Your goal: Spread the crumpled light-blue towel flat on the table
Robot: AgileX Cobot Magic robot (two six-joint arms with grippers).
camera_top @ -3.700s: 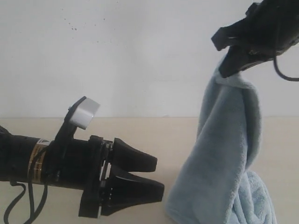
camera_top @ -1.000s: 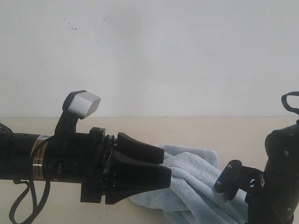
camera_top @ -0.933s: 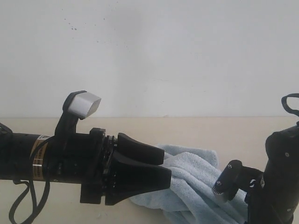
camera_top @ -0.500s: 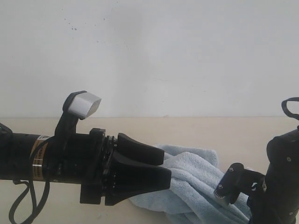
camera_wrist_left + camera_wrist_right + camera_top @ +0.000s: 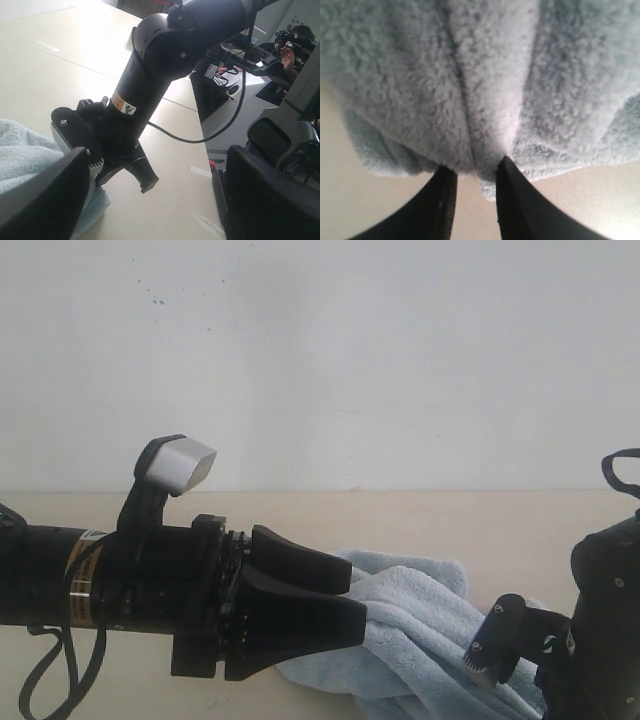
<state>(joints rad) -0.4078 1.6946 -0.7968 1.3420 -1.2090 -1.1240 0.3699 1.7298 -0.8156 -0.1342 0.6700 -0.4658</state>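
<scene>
Pinching the 5 o'clock edge of the heaped towel (image 5: 420, 610) on the table (image 5: 500, 520) with the narrowed right gripper (image 5: 475, 167) (left gripper (image 5: 352, 600) gaping empty at 9 o'clock), probably needing a sideways pull next.

Towel (image 5: 420, 625): pale blue-grey fluffy terry, crumpled, not spread. It lay bunched in a low heap on the table (image 5: 470, 525), lower R of ext. view, w/ long soft folds running across it. Close up, the towel (image 5: 485, 75) showed thick nubby pile & deep creases btwn rounded folds, its edge meeting bare table (image 5: 350, 200). Another bunched corner of towel (image 5: 20, 155) also rested flat on the top. Table (image 5: 60, 65): plain pale beige, matte, smooth, wide; most of it uncovered.
</scene>
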